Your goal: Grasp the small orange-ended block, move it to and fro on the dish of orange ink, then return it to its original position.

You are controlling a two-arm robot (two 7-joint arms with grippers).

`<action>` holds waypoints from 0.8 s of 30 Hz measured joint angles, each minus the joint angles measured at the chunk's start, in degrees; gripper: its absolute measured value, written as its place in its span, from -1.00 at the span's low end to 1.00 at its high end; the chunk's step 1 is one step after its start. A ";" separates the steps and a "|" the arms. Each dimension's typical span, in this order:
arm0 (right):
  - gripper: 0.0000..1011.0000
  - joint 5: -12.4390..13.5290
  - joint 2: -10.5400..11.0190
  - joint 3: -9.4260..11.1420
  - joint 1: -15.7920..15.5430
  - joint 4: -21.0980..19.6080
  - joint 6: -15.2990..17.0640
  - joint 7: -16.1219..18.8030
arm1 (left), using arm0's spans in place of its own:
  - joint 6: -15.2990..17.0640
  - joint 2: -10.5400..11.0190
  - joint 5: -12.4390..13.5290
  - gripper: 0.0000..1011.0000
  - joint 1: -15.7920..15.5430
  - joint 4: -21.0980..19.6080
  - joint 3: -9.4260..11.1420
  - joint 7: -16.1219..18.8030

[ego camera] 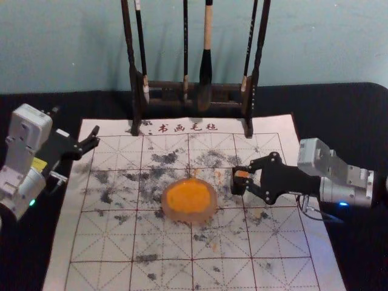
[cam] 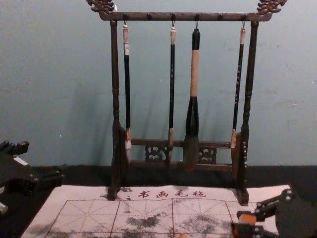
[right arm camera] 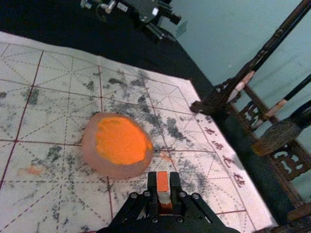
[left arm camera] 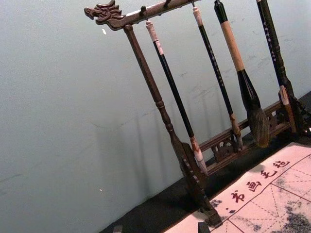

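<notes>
Block looks light and stiff, imo, not fragile, maybe slippery if ink gets on sides. Best hold: flat sides, mid-height, inky end kept free. Right claw, right of centre in head view, has it clamped between both tips, orange bit peeking out. Block sits right of dish, well short of touching. Left claw parked upper left, fingers apart.

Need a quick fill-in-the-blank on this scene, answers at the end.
The right gripper, beside the dish, grips the orange-ended ____.
The ink in the dish is ____.
From the rack hang ____ brushes.
The left gripper, by the mat's left edge, holds ____.

Missing: block; orange; four; nothing.
</notes>
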 joint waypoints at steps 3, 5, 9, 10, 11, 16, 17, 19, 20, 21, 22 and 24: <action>-0.74 0.87 0.10 0.67 -0.24 -0.57 0.33 -0.11 | 0.00 0.00 0.00 0.98 0.00 0.00 0.00 0.00; -0.74 1.46 0.20 1.09 -0.46 -1.03 0.66 -0.15 | 0.00 0.00 0.00 0.98 0.00 0.00 0.00 0.00; -0.74 3.74 0.54 2.47 -1.17 -2.61 1.74 -0.17 | 0.00 0.00 0.00 0.98 0.00 0.00 0.00 0.00; -0.74 4.22 0.58 2.71 -1.29 -2.86 1.95 -0.14 | 0.00 0.00 0.00 0.98 0.00 0.00 0.00 0.00; -0.74 4.65 0.62 2.92 -1.43 -3.07 2.13 -0.12 | 0.00 0.00 0.00 0.98 0.00 0.00 0.00 0.00; -0.74 8.53 0.82 4.88 -2.82 -5.78 4.20 -0.11 | 0.00 0.00 0.00 0.98 0.00 0.00 0.00 0.00; -0.74 9.08 0.84 5.14 -3.02 -6.18 4.61 -0.14 | 0.00 0.00 0.00 0.98 0.00 0.00 0.00 0.00; -0.74 10.07 0.87 5.59 -3.46 -7.08 5.53 -0.24 | 0.00 0.00 0.00 0.98 0.00 0.00 0.00 0.00; -0.74 11.04 0.90 6.01 -3.90 -7.95 6.51 -0.47 | 0.00 0.00 0.00 0.98 0.00 0.00 0.00 0.00; -0.74 11.50 0.90 6.18 -4.08 -8.28 7.02 -0.56 | 0.00 0.00 0.00 0.98 0.00 0.00 0.00 0.00; -0.74 12.53 0.90 6.55 -4.51 -9.23 8.37 -0.87 | 0.00 0.00 0.00 0.98 0.00 0.00 0.00 0.00; -0.74 13.41 0.90 6.86 -4.92 -10.29 10.02 -1.33 | 0.00 0.00 0.00 0.98 0.00 0.00 0.00 0.00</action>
